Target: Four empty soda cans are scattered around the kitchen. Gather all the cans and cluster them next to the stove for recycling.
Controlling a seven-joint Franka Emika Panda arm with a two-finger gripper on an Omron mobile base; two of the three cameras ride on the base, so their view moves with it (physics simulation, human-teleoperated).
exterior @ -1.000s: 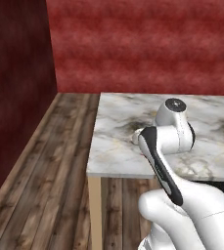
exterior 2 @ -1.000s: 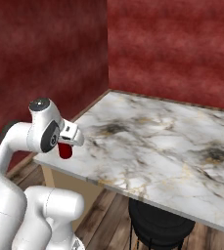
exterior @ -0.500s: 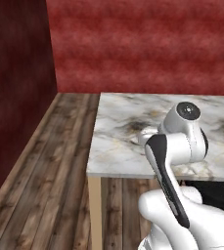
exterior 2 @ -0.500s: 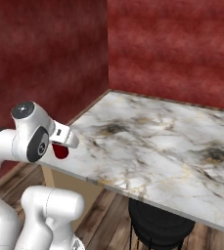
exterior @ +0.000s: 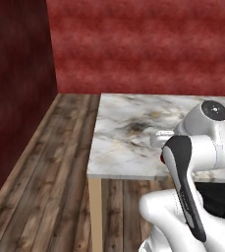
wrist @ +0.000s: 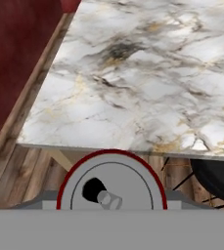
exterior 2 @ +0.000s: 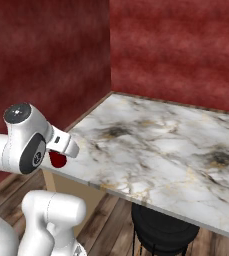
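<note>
Hand view: claw (wrist: 111,202) clamped on red soda can with silver top (wrist: 111,188), held off near edge of white veined marble table (wrist: 147,73), above wood-plank floor (wrist: 15,176); black stool (wrist: 216,178) beneath table.

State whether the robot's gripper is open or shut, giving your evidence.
Shut on the red soda can, whose silver top sits right at the gripper.

Red soda can (wrist: 112,181): silver top faces the hand camera, lower part cut off, body unseen. From the left base, can (exterior 2: 58,159) mostly hidden behind the wrist. Black stool (wrist: 216,178) beyond the hand, clipped by the edge and under the marble table (wrist: 147,83).
</note>
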